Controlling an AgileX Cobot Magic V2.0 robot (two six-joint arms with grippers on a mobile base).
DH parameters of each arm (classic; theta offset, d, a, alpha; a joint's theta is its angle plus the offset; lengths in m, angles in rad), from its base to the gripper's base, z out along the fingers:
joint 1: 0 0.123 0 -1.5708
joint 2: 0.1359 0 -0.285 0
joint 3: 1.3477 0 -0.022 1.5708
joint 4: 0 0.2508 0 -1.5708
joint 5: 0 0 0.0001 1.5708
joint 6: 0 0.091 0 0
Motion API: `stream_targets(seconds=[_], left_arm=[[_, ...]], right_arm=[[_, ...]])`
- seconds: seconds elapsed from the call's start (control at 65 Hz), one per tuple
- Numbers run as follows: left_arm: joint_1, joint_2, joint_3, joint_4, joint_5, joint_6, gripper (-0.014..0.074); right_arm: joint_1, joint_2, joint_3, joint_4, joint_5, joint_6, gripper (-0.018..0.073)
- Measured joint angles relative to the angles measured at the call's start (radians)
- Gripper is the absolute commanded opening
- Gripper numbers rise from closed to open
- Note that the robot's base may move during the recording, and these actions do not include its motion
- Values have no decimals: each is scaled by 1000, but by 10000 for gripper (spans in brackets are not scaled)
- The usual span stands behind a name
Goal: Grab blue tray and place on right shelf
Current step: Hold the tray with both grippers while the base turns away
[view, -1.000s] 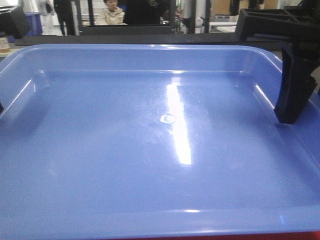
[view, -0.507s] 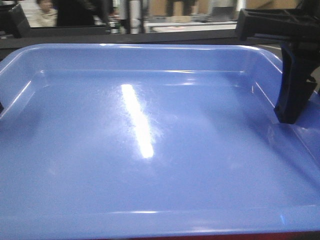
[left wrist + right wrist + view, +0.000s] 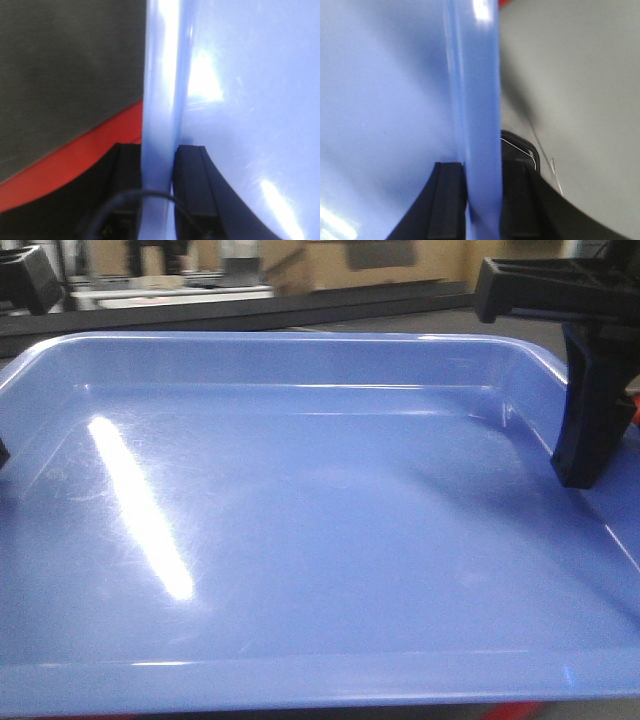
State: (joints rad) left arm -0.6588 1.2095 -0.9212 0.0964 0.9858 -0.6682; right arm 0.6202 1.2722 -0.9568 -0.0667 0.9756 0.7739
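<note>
The blue tray [image 3: 320, 530] fills the front view, glossy and empty, held level between both arms. My left gripper [image 3: 158, 172] is shut on the tray's left rim [image 3: 160, 100], one black finger outside and one inside the wall. My right gripper [image 3: 482, 187] is shut on the right rim [image 3: 472, 90] the same way. In the front view the right gripper's inner finger [image 3: 588, 410] reaches down inside the tray's right wall, and part of the left gripper's body [image 3: 25, 275] shows at the top left corner. The right shelf is out of view.
A long dark bar [image 3: 250, 308] runs behind the tray's far rim, with blurred brown boxes [image 3: 330, 260] beyond it. Below the left rim are a red surface [image 3: 75, 160] and dark grey floor [image 3: 60, 70]. Pale grey floor [image 3: 580, 90] lies below the right rim.
The background behind the tray has swept sideways: the people seen earlier are gone and boxes show instead. The light streak on the tray floor has slid left. Both grips are unchanged.
</note>
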Motion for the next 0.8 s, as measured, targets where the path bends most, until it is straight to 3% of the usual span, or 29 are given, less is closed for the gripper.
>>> stream_targets(seconds=[0.8], left_arm=[[0,0,0,0,0,0,55]], right_arm=[[0,0,0,0,0,0,244]])
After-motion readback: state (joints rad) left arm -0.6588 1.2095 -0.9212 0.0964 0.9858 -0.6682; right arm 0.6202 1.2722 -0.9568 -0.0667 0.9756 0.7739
